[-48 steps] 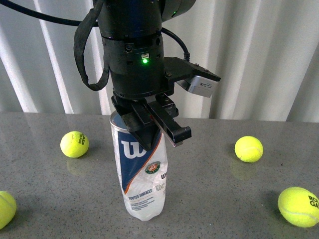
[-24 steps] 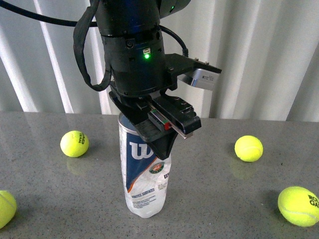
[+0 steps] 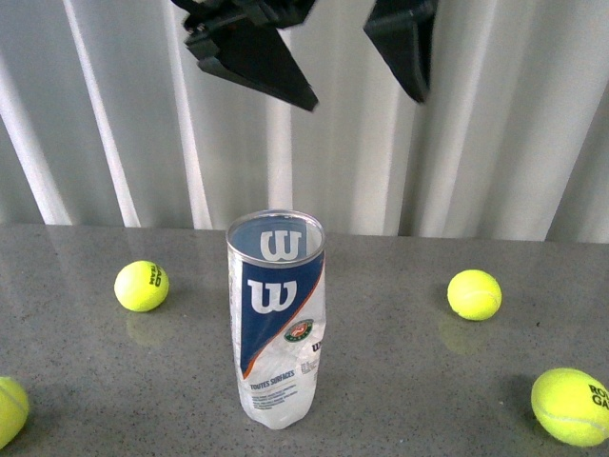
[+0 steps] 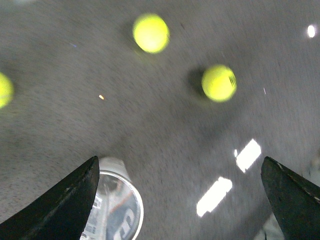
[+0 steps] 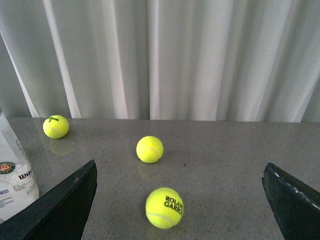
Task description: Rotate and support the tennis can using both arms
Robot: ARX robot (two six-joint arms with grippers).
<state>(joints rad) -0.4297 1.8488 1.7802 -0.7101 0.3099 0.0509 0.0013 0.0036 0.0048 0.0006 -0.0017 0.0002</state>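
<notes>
The left gripper (image 3: 363, 98) was cut off by the top of the front view, only its two spread fingers (image 3: 262, 57) showing; the tennis can's (image 3: 276, 324) small print under the emblem was too fine to read; the near-left ball (image 3: 9, 411), at the table's near left corner, and the near-right ball (image 3: 572, 407), toward the near right corner, ran past the picture's sides; the left wrist view was motion-blurred, the can's rim partly behind a finger; the right wrist view caught only a sliver of the can's label, and only the tips of the right gripper (image 5: 178, 164).

Tennis can (image 3: 276, 328) sits between balls (image 3: 141, 286), seemingly under gripper (image 3: 363, 99).
</notes>
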